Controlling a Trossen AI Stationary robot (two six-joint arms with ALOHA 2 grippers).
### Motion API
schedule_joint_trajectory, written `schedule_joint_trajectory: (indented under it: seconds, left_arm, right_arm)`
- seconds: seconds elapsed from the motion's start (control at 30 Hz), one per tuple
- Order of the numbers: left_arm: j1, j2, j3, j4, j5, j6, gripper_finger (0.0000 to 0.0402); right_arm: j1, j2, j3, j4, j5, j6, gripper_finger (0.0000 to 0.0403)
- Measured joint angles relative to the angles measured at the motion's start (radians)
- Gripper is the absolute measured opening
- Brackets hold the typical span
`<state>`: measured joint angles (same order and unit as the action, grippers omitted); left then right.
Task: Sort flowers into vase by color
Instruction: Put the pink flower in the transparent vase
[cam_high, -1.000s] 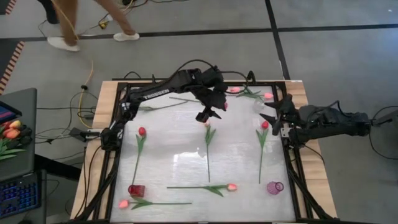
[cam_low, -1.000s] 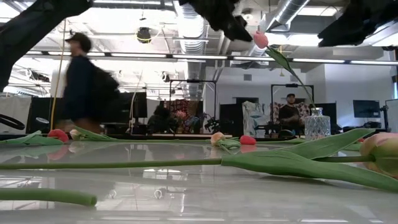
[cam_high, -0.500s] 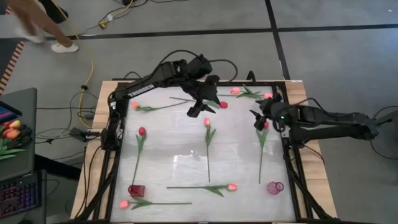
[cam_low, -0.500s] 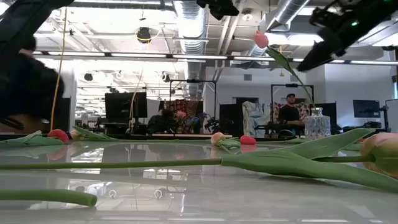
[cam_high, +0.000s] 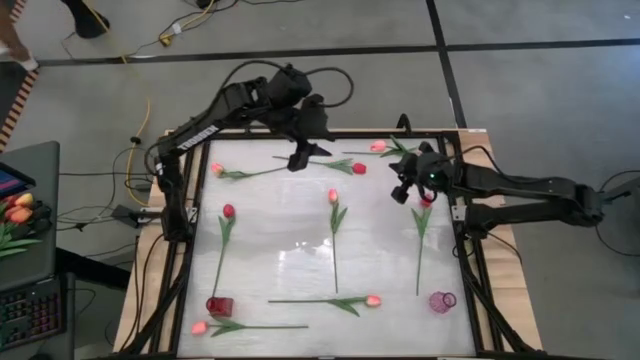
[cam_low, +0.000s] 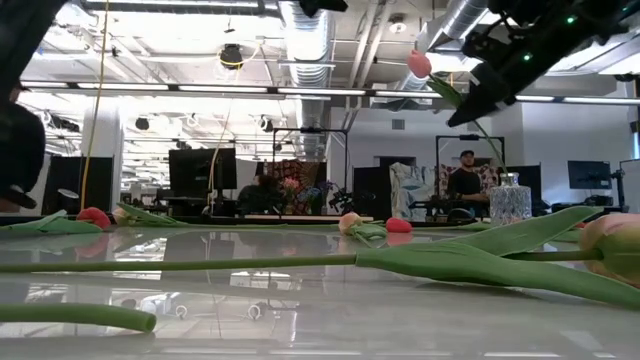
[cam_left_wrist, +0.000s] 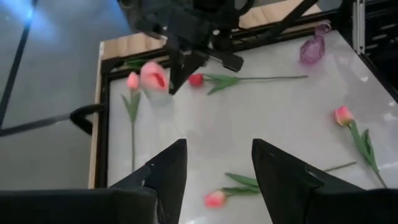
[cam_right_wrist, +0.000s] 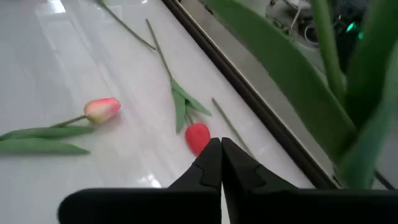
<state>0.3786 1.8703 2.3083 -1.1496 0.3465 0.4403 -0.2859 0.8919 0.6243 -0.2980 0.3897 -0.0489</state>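
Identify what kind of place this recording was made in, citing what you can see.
Probably a robotics lab or open workshop: exposed ceiling ducts, rows of monitors behind the table, and a person seated at a workstation.

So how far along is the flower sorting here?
Done: one pink tulip appears to stand in the clear vase. In hand: nothing; the left gripper is open, the right gripper shut, empty, above the table. Left: the other tulips lie flat; the red vase and purple vase look empty.
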Motion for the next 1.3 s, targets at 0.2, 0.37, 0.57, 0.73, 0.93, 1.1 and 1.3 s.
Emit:
schedule_joint_trajectory:
  seconds: [0.2, 0.37, 0.57, 0.73, 0.93, 1.1, 1.3]
  left_arm:
    - [0.035, -0.176, -0.277, 0.148, -0.008, -0.097, 0.012]
    - [0.033, -0.38, -0.633, 0.456, -0.08, -0.184, 0.0074]
    - [0.026, -0.596, -0.957, 0.796, -0.148, -0.253, 0.0036]
    - [0.026, -0.697, -1.082, 0.926, -0.153, -0.272, 0.0018]
    - [0.026, -0.727, -1.121, 0.931, -0.18, -0.268, 0.0006]
    - [0.026, -0.725, -1.121, 0.921, -0.175, -0.262, 0.0004]
    - [0.026, -0.724, -1.121, 0.92, -0.172, -0.252, 0.0004]
  right_arm:
    - [0.002, 0.037, 0.0, 0.045, -0.005, -0.039, 0.0016]
    - [-0.005, 0.053, -0.013, 0.076, -0.01, -0.049, 0.0017]
    - [-0.047, 0.051, -0.084, 0.274, -0.023, -0.069, 0.0017]
    - [-0.074, 0.051, -0.091, 0.337, -0.028, -0.092, 0.0017]
    - [-0.121, 0.051, -0.091, 0.406, -0.027, -0.119, 0.0017]
    - [-0.163, 0.051, -0.091, 0.415, -0.024, -0.136, 0.0017]
    - [-0.192, 0.048, -0.091, 0.414, 0.052, -0.137, 0.0018]
